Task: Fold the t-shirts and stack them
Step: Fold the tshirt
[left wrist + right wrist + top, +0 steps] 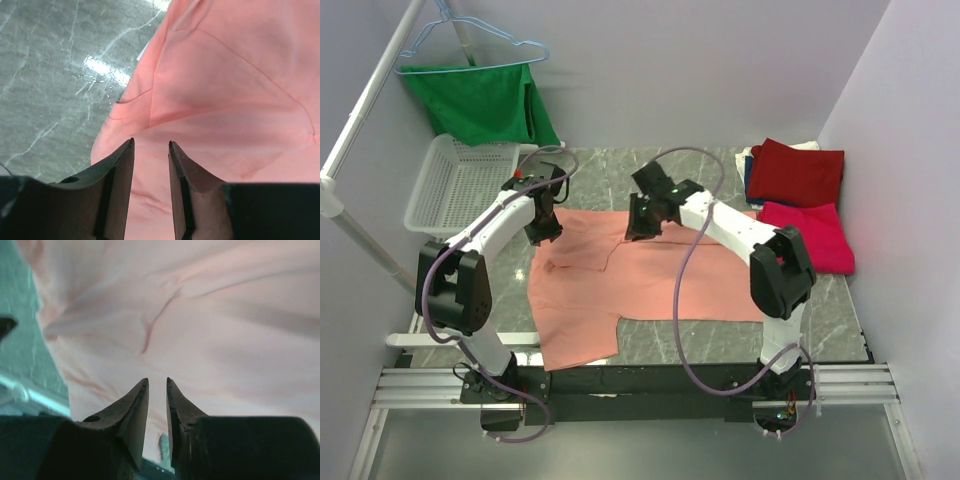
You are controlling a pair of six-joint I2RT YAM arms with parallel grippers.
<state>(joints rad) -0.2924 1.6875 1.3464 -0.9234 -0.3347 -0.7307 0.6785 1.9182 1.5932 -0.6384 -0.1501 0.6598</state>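
Note:
A salmon-pink t-shirt (650,285) lies spread on the marble table, one part reaching toward the near edge. My left gripper (545,235) is over its far left corner, jaws open and empty, with the cloth (225,75) just beyond the fingertips (131,146). My right gripper (640,228) is over the shirt's far edge near the middle, jaws a little apart and empty above wrinkled cloth (225,315). A folded dark red t-shirt (798,172) and a folded crimson-pink t-shirt (808,235) lie at the right side.
A white mesh basket (460,180) stands at the far left. A green garment (480,100) hangs on a light-blue wire hanger (485,35) above it. Some white and blue cloth (748,165) shows under the dark red shirt. Walls enclose the table.

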